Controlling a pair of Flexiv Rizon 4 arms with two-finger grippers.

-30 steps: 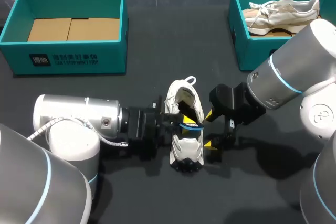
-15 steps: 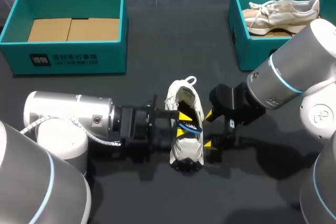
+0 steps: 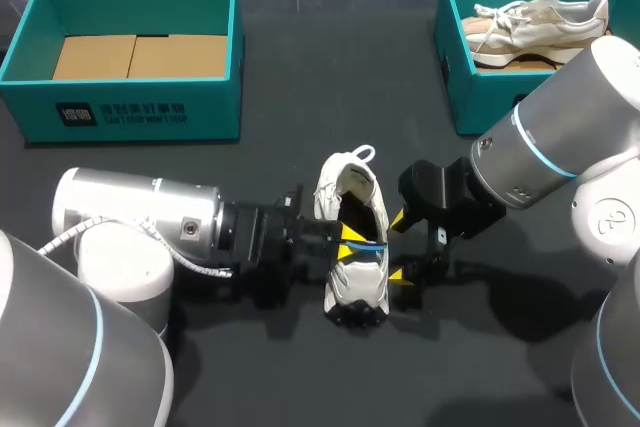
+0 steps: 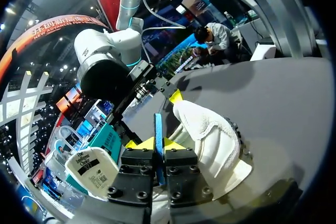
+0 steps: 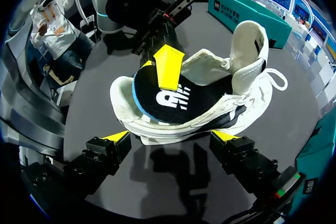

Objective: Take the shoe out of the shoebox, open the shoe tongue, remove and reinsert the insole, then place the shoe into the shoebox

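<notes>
The white shoe (image 3: 352, 247) stands on the dark bench (image 3: 300, 77) near its middle, between my two arms, with its heel towards me and its toe and lace loop pointing away. Its tongue is pulled wide, so the black insole (image 5: 178, 100) with its blue edge shows in the opening. My left pincer (image 4: 158, 145) comes in from the left over the shoe's side. Its fingers are pressed together on the thin blue edge of the insole, which stands up between the two yellow tips in the left wrist view. My right pincer (image 3: 398, 247) hovers above the bench just beside the shoe's other side. Its jaws are spread wide, one yellow tip towards the heel and one towards the toe, and it holds nothing; I cannot tell whether either tip touches the sole. At the far left of the bench is a teal shoebox (image 3: 130, 117) with bare cardboard on its floor. At the far right, a second teal shoebox (image 3: 470, 87) holds another pale shoe (image 3: 540, 22).
</notes>
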